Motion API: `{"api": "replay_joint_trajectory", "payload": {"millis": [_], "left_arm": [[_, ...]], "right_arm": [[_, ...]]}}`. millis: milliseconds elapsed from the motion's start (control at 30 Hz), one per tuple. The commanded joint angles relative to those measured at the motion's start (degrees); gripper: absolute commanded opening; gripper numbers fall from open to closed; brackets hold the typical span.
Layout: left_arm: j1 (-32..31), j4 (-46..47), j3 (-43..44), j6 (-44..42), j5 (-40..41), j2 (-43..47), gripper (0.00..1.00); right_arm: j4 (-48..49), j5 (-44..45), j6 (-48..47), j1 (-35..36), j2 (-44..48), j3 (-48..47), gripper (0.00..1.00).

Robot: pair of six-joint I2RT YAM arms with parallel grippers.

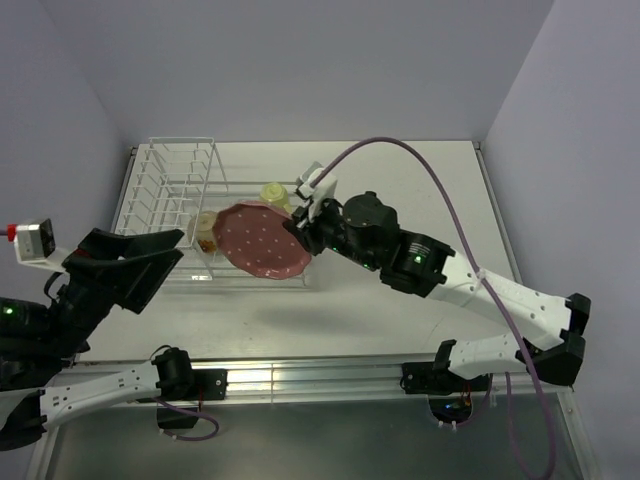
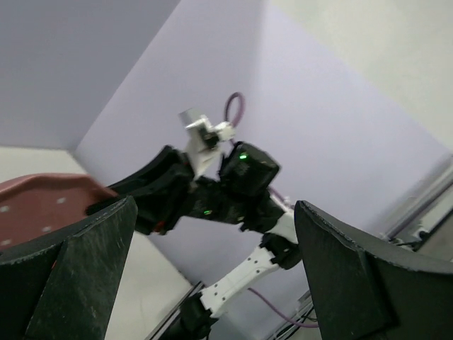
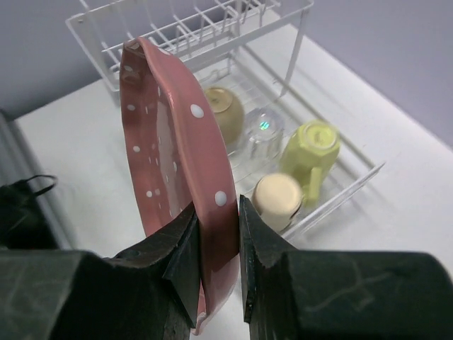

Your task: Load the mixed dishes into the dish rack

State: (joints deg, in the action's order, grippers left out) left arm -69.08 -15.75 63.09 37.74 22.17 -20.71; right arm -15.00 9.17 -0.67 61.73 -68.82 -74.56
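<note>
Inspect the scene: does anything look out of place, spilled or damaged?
Nothing looks spilled or broken. Only the pink white-dotted plate is unsettled: the right end effector grips its rim, holding it on edge at the low basket end of the white wire dish rack, not in the tall slots.

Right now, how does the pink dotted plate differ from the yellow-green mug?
The pink dotted plate is gripped on edge in the right gripper's jaws; the yellow-green mug sits in the dish rack. The plate is dotted, the mug plain. The plate is broad and shallow, the mug narrow and tall. Both look glossy.
</note>
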Motion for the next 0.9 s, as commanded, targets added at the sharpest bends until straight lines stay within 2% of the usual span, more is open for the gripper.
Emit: {"api": "replay_joint_trajectory", "payload": {"millis": [0, 200, 433, 700, 867], "left_arm": [[-0.2, 9.9, -1.7, -3.2, -5.6, 2.6, 0.99], [-0.2, 11.4, -1.1, -4.8, -9.1, 4.4, 0.99], [-0.2, 7.7, -0.9, -5.4, -7.8, 5.3, 0.99], [-0.2, 6.5, -0.8, -5.9, -7.4, 6.5, 0.99], [-0.2, 8.1, -0.3, -7.8, -16.7, 6.9, 0.99]], "right_arm": [[16.7, 5.6, -8.8, 1.1, -3.2, -7.2, 0.00], [24.8, 10.7, -22.3, 5.5, -10.2, -13.9, 0.00], [20.3, 12.2, -29.6, 8.2, -19.5, -30.8, 0.00], [19.6, 9.8, -35.2, 9.5, -28.9, -41.9, 0.00], [19.0, 6.1, -37.9, 9.5, -36.3, -49.5, 0.00]]}}
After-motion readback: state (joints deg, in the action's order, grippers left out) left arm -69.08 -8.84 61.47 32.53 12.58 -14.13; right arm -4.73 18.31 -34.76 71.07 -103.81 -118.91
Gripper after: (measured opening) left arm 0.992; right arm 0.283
